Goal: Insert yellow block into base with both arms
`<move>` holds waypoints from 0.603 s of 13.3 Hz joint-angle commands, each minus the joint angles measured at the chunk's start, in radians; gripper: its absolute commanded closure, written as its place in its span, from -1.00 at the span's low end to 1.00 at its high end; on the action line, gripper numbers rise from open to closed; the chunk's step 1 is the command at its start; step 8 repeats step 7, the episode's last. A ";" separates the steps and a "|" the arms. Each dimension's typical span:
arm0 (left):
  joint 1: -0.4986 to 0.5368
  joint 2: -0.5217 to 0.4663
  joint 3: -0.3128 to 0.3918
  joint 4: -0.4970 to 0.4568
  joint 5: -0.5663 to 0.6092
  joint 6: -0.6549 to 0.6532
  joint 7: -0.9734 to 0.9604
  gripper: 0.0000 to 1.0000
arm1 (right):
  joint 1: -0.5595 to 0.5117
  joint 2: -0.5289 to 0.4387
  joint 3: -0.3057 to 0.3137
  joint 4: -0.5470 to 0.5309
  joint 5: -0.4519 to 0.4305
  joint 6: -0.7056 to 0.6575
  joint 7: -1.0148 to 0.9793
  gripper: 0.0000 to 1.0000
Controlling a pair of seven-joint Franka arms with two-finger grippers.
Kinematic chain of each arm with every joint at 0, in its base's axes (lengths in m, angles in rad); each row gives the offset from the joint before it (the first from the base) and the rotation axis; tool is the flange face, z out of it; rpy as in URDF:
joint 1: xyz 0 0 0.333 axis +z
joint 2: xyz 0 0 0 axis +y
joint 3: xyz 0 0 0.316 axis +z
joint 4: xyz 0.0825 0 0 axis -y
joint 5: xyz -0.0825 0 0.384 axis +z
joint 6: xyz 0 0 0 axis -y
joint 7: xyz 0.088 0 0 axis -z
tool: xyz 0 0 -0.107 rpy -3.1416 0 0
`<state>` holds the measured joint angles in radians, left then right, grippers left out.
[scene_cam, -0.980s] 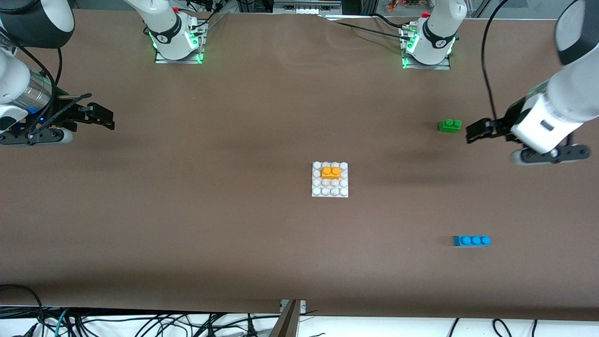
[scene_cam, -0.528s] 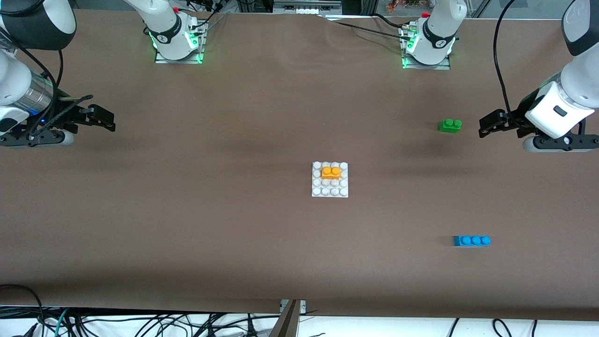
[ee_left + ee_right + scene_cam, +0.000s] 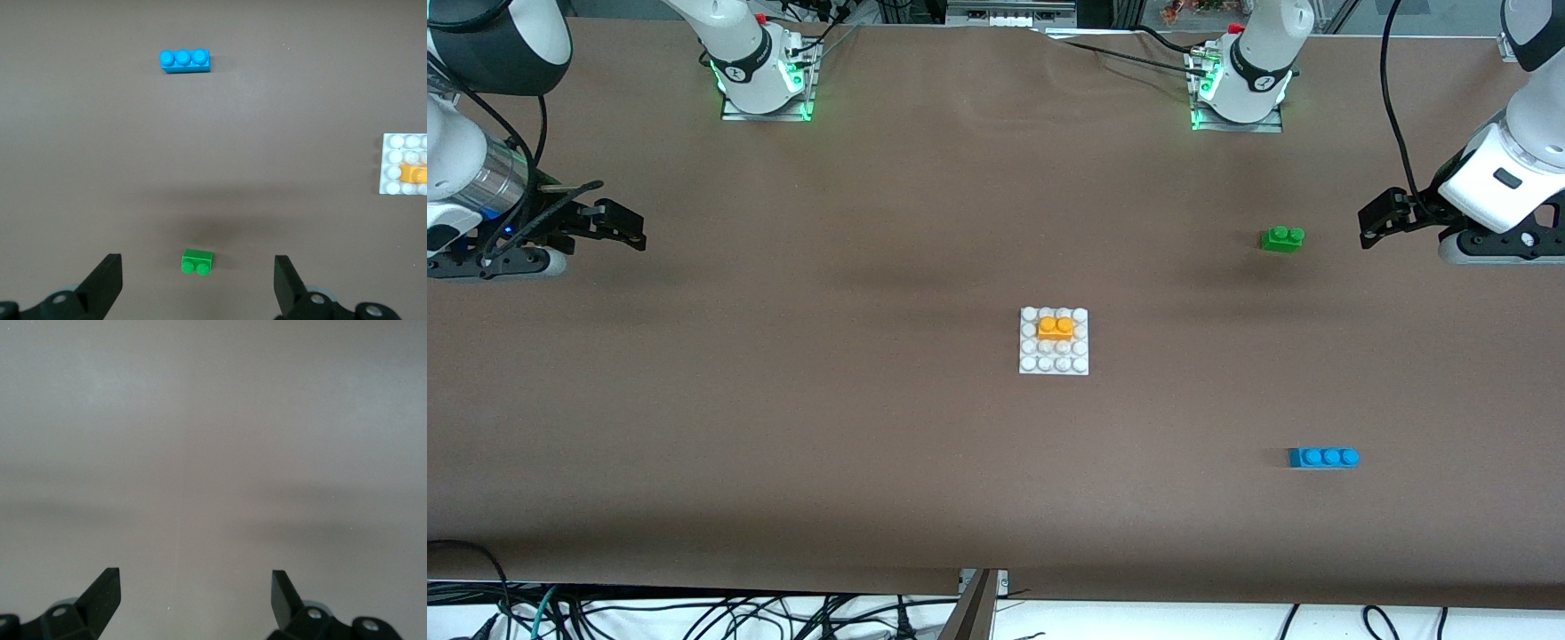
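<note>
The yellow block sits pressed onto the white studded base at the table's middle; both show at the edge of the left wrist view, block on base. My left gripper is open and empty, up in the air at the left arm's end of the table, beside the green brick. My right gripper is open and empty, waiting at the right arm's end; its wrist view shows only bare table between the open fingers.
A green two-stud brick lies between the base and my left gripper, also in the left wrist view. A blue three-stud brick lies nearer the front camera, seen too in the left wrist view.
My left gripper has drawn back from the green brick toward the left arm's end of the table. The right arm, the block and the base have not moved.
</note>
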<state>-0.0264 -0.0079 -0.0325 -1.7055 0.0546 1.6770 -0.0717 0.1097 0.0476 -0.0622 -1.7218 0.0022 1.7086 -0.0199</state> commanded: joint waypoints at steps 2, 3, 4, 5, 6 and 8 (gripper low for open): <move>0.059 -0.018 -0.007 -0.022 -0.070 0.001 0.013 -1.00 | -0.002 -0.008 0.001 -0.007 -0.005 0.025 0.005 -1.00; 0.059 -0.023 -0.007 -0.025 -0.068 0.000 0.013 -1.00 | -0.002 -0.008 0.001 -0.008 -0.005 0.023 0.005 -1.00; 0.057 -0.027 -0.004 -0.026 -0.064 0.000 0.015 -1.00 | -0.002 -0.006 0.002 -0.008 -0.005 0.023 0.005 -1.00; 0.056 -0.029 -0.004 -0.026 -0.062 0.000 0.017 -1.00 | -0.002 -0.006 0.002 -0.010 -0.005 0.025 0.005 -1.00; 0.043 -0.032 -0.001 -0.026 -0.061 0.000 0.017 -1.00 | -0.001 -0.006 0.002 -0.007 -0.005 0.023 0.005 -1.00; 0.040 -0.033 0.000 -0.026 -0.061 0.000 0.020 -1.00 | 0.002 -0.008 0.007 -0.007 -0.008 0.017 0.005 -1.00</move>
